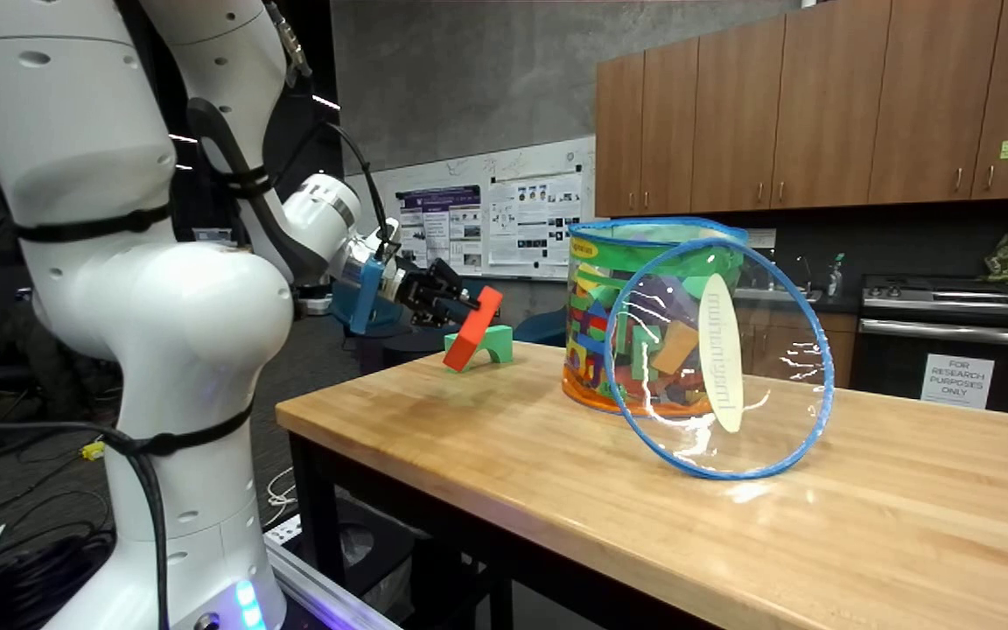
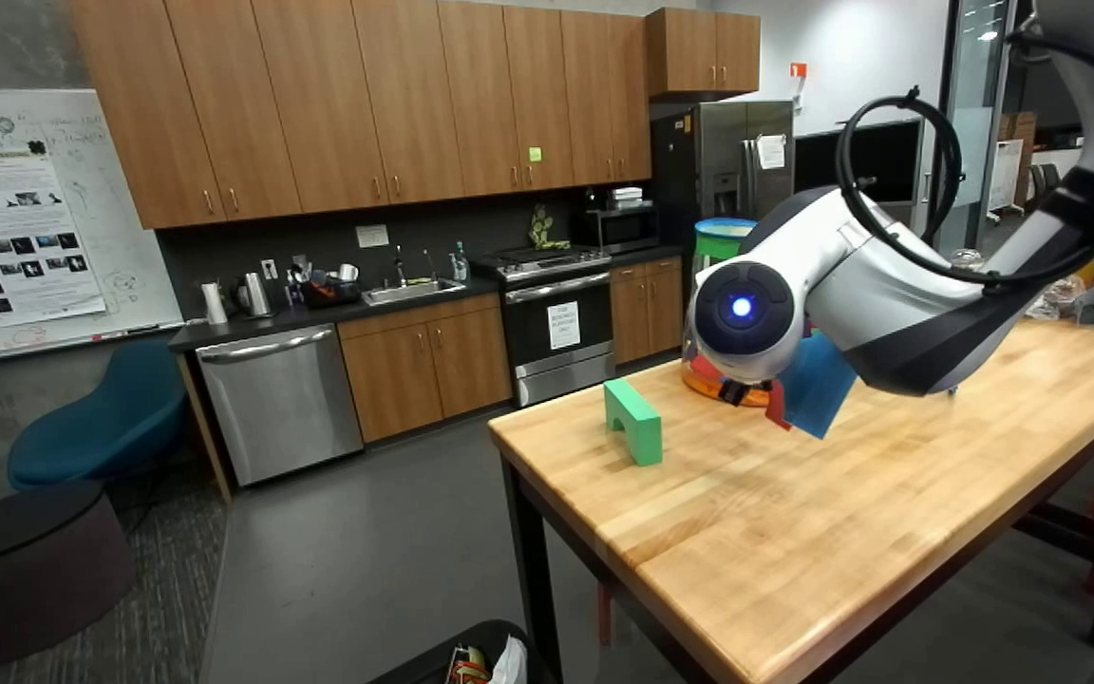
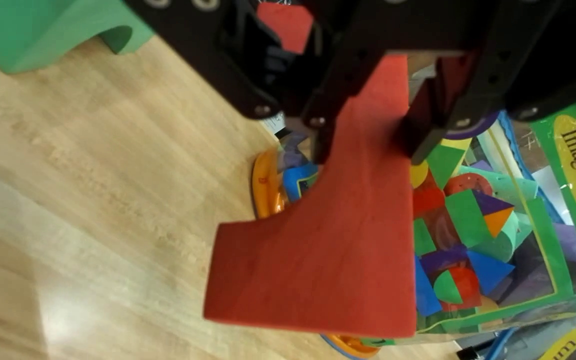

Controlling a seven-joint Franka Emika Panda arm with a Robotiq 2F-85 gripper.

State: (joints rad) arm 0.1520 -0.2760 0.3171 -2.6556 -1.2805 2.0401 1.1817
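Red block (image 1: 472, 329): I'm holding it over the table (image 1: 469, 429), between the arm (image 1: 233, 289) and the clear bag (image 1: 618, 255) in an exterior view; whether its low end is touching wood, I can't make out.
Long axis: slanting steeply there, the upper end leaning toward the bag, the lower end pointing down and back toward the arm's base.
Broad foot: pointing at the bottom edge of my wrist view, the hollow curve facing left, the straight side facing right, where the bag is showing behind.
Gripper (image 3: 370, 142): I'm pinching the red block at the narrower stretch above that foot, one jaw on each side, the metalwork covering its upper part from the wrist camera.
Green arch (image 2: 637, 426): standing on its feet on the table, apart from the red block; in the wrist view I'm seeing it in the upper left corner.
Bag contents: coloured shapes (image 3: 468, 215) filling it; the bag is standing upright on the table.
Round lid (image 1: 721, 354): standing on edge, see-through and blue-rimmed, overlapping the bag's front in an exterior view.
Blocked sightline: in an exterior view a blue panel (image 2: 820, 385) at the arm's wrist is hiding all but a sliver of the red block, the arm covering most of the bag.
Kitchen side: stove (image 2: 528, 332), sink (image 2: 395, 296) and wooden cabinets (image 2: 414, 104) standing beyond the table.
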